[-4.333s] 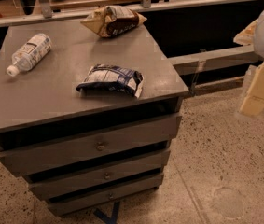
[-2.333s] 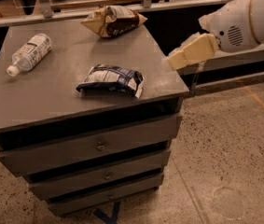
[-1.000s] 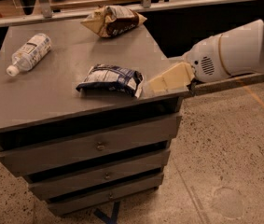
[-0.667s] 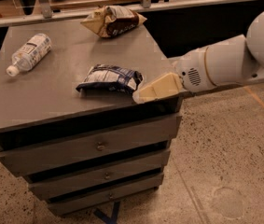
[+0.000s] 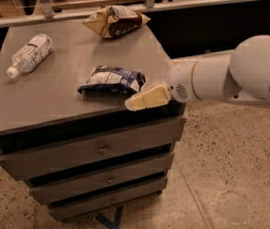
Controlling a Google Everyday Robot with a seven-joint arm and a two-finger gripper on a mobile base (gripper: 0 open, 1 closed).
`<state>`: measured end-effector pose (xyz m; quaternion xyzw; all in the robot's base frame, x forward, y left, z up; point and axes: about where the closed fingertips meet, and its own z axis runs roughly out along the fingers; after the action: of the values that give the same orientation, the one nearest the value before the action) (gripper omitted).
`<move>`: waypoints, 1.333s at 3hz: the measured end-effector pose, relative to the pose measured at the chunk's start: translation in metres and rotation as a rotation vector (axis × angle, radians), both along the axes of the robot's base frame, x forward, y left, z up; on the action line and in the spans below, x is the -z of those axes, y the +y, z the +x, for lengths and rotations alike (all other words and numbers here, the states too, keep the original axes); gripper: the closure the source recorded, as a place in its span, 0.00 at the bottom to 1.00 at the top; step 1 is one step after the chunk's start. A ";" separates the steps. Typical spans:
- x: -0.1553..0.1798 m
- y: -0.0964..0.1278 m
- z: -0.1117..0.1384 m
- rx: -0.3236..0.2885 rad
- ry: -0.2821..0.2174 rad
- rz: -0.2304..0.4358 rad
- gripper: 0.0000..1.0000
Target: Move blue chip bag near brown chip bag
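Arm [image 5: 230, 75] enters level from the right edge, gripper [image 5: 146, 98] at frame centre just beside blue chip bag [image 5: 111, 79]; grip state cannot be told; bag print illegible.

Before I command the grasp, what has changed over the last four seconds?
The gripper came in from the right edge of the view, travelling left and down. It now sits at the front right edge of the cabinet top, close beside the right end of the blue chip bag. Nothing has been picked up. The blue chip bag, brown chip bag and plastic bottle lie where they were.
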<state>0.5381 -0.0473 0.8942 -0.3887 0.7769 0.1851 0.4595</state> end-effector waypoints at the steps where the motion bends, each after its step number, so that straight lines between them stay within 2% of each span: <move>1: -0.001 0.008 0.006 0.013 -0.075 0.005 0.00; 2: 0.001 0.017 0.009 0.014 -0.117 0.016 0.00; 4: 0.017 0.053 0.011 -0.063 -0.146 0.035 0.00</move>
<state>0.5495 0.0059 0.8772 -0.4175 0.7252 0.1842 0.5156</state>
